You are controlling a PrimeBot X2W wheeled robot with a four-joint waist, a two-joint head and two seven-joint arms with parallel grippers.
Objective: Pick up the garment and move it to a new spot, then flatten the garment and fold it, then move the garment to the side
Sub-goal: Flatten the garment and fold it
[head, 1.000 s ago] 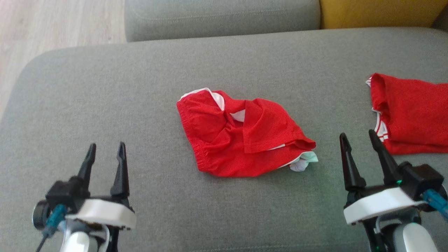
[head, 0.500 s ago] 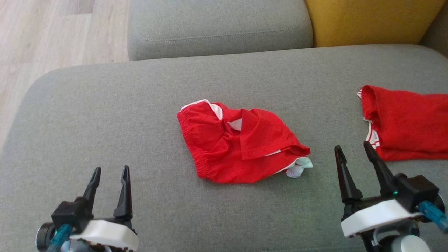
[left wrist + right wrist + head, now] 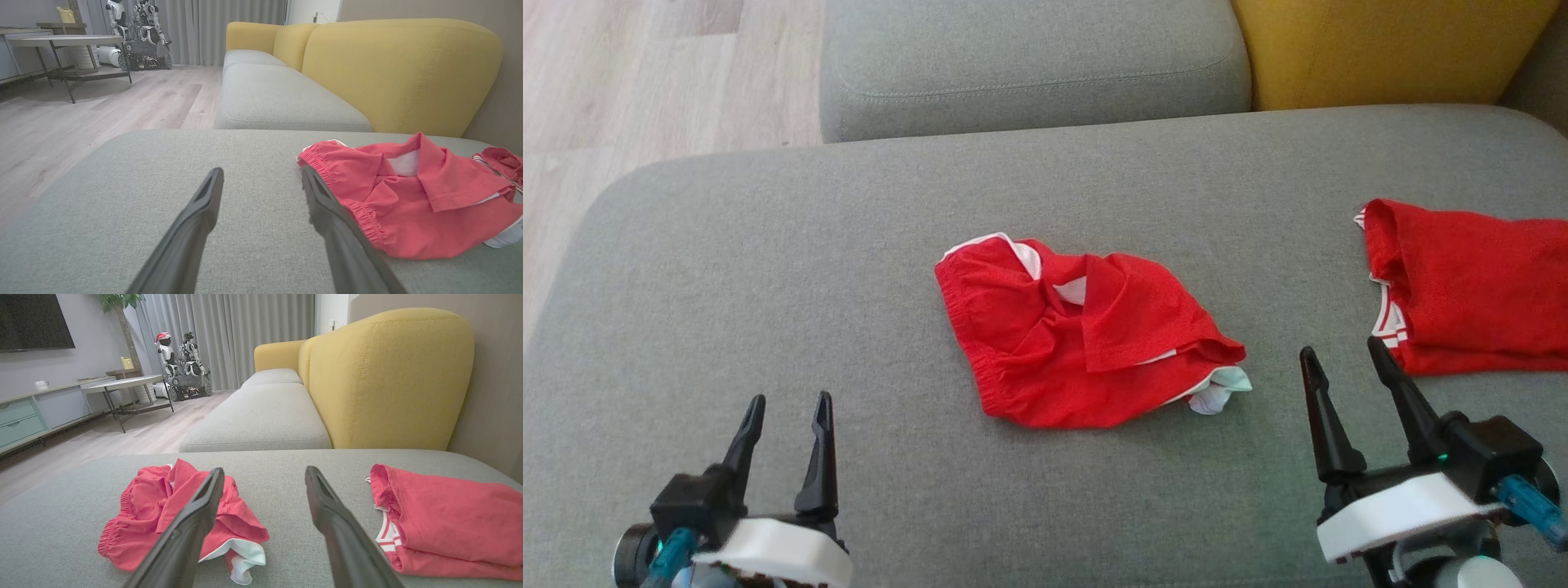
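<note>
Garment (image 3: 1086,339): red shorts with white trim, crumpled, one flap turned over the top. They lie mid-cushion, farther out than both my end effectors and between them.
Surface: grey sofa cushion (image 3: 768,245), with a yellow backrest (image 3: 1380,49) at the far right.
Left end effector (image 3: 791,398): released and empty, fingers spread. It sits at near left, well apart from the garment.
Right end effector (image 3: 1342,347): released and empty. It sits at near right, near the garment's white-lined corner.
Second red piece (image 3: 1470,286): lying flat at the right edge, apart from the garment. I take it as already dealt with.
Step in hand: I judge this to be the opening pick-up, not yet begun, as nothing grips the garment.
Next move: I would reach forward and inward, pinch a raised fold or the waistband, close firmly, then lift clear. The right arm must keep off the neighbouring piece.
</note>
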